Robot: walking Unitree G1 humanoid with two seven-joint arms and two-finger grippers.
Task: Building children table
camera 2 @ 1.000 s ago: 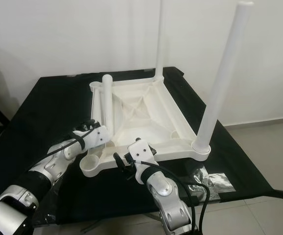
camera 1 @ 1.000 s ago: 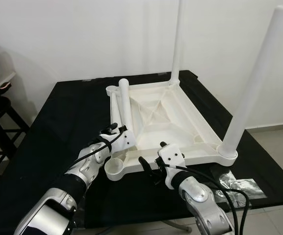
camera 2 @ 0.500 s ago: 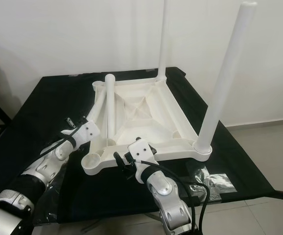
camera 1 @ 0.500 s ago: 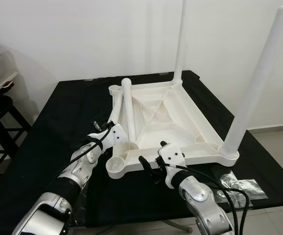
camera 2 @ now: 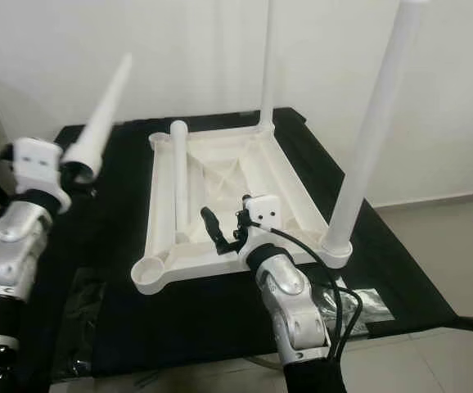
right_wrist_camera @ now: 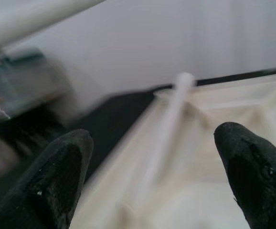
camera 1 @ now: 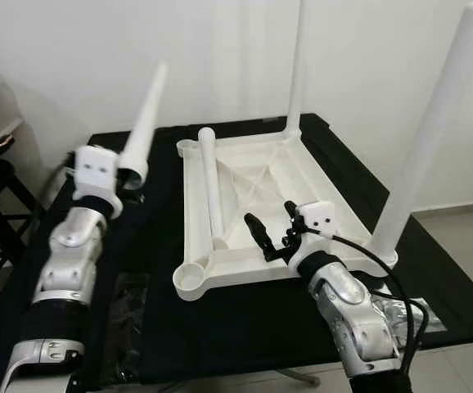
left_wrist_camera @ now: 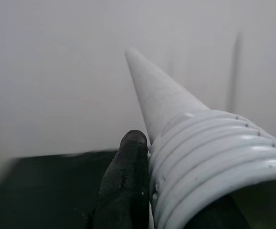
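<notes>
Two long black fingers of the right gripper [camera 1: 271, 233] spread wide, hovering empty over the near rail of the upturned white moulded-plastic tabletop [camera 1: 257, 196] on the black cloth-covered table [camera 1: 138, 311]. At nine o'clock, left gripper [camera 1: 115, 173] clamped on a tapered white plastic leg [camera 1: 142, 127] by its ribbed threaded end, tip up. Probably light, stiff, slick; best gripped near the thread. Beyond: loose leg [camera 1: 212, 184] on frame, two legs [camera 1: 433, 123] upright.
</notes>
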